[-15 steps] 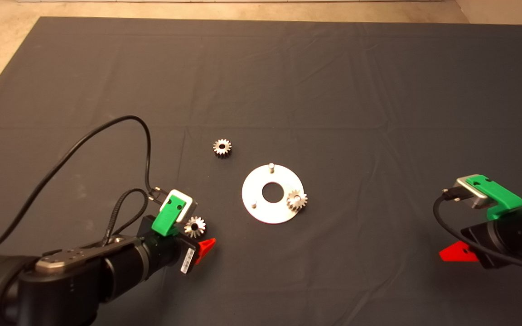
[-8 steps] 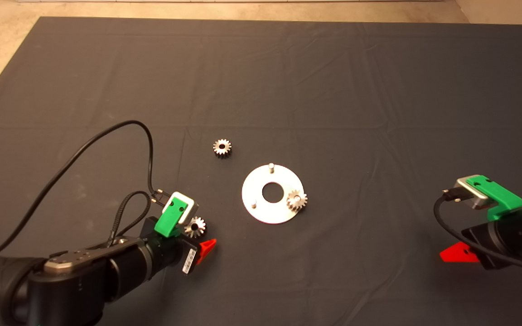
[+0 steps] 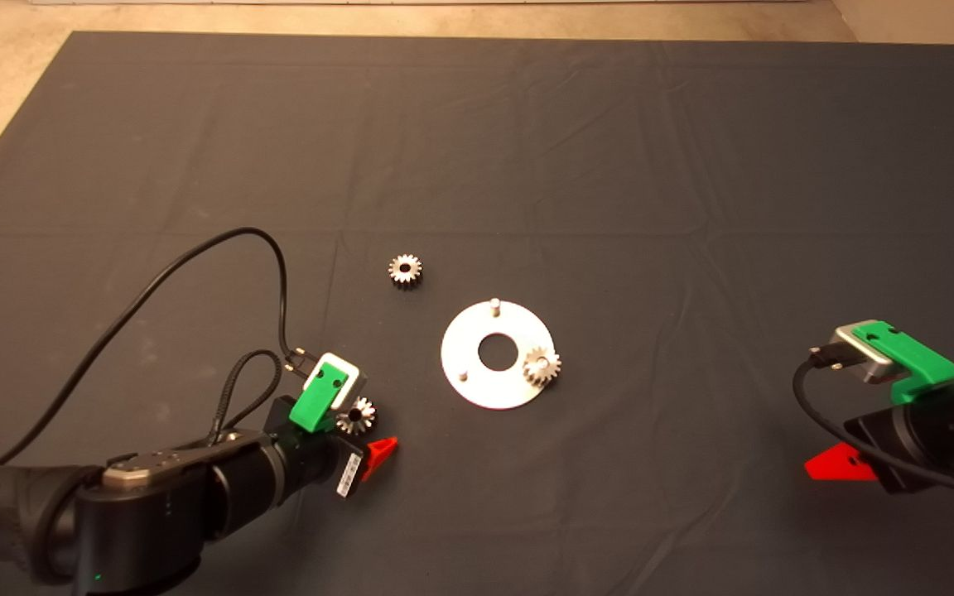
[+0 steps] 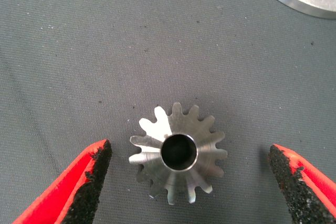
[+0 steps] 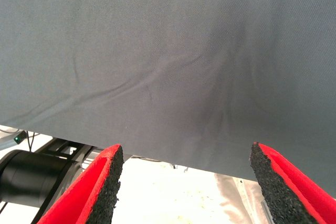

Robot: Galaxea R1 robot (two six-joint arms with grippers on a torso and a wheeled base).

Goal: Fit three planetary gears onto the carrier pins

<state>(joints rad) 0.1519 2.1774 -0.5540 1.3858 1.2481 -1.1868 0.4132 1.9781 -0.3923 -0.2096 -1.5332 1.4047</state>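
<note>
Planetary gears are only partly installed. From above, one gear (image 3: 542,365) sits on the disc (image 3: 464,343) at its right-hand pin, while two carrier pins (image 3: 493,303) stand bare. A second gear (image 3: 405,270) lies loose on the mat (image 3: 609,165), up-left of the disc. The third gear (image 3: 357,415) is under the left gripper (image 3: 361,439).

Its wrist camera shows that gear (image 4: 178,153) flat between wide-spread fingers (image 4: 89,182), not touched.

Parked at the lower right edge, the right gripper (image 5: 184,187) is spread and empty. Two gears remain to place.

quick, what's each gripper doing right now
Left gripper: open, fingers either side of a gear, not gripping.
Right gripper: open, empty.
</note>
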